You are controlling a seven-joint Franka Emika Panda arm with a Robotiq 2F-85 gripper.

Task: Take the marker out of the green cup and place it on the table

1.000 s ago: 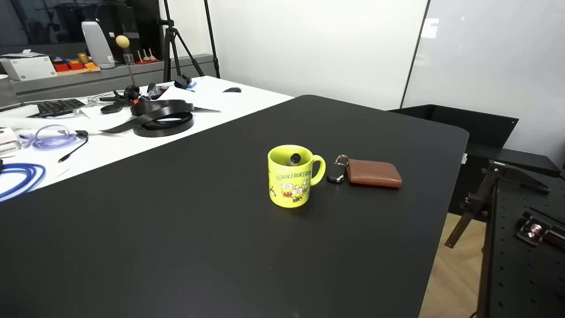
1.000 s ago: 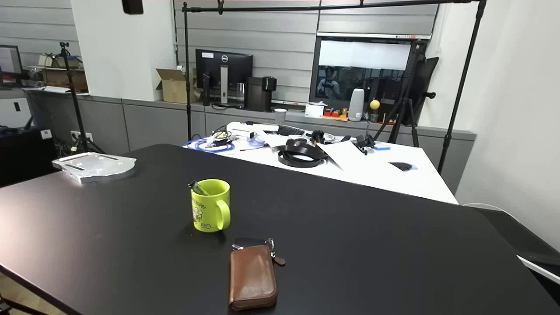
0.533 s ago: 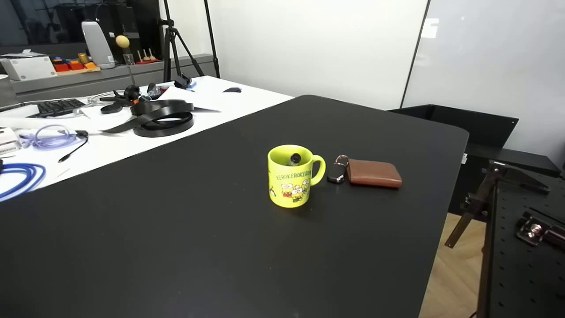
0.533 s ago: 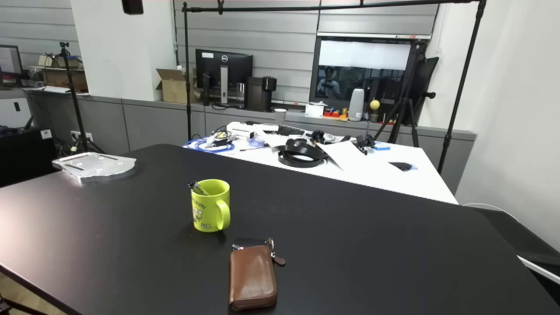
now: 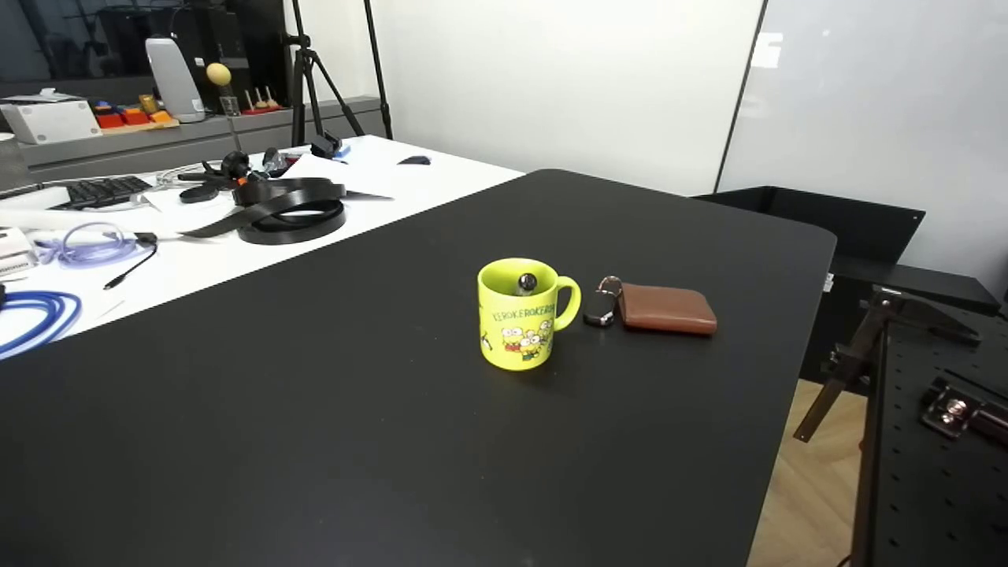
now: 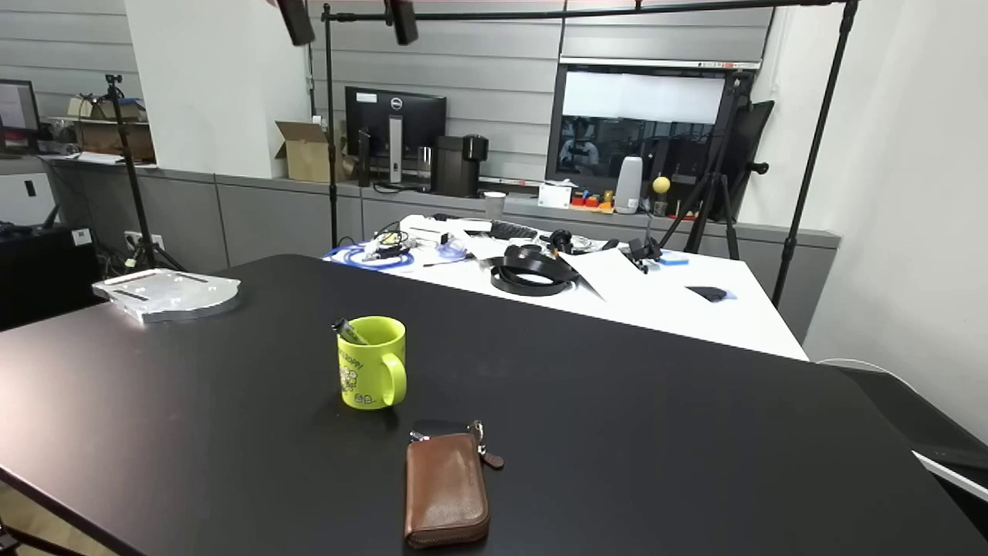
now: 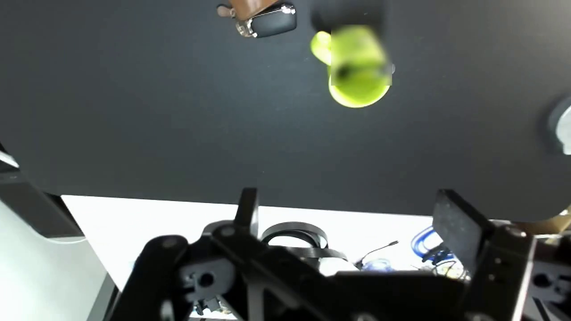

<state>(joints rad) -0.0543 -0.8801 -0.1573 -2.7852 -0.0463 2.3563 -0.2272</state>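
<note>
Two fingertips are now hanging at the top edge of an exterior view, L of ctr, vs. just one, farther L, half a sec ago. Cup & wallet are staying put on the table, & the marker is still leaning inside the cup, its end poking past the rim toward pic L. Gripper is hovering well apart from the cup, jaws standing wide apart; in the wrist view it's showing at the bottom, one tip just L of ctr, the other well R. The cup's sitting upper R of ctr, partly blurred, fob lying L of it near the top, white desk running along the bottom.
</note>
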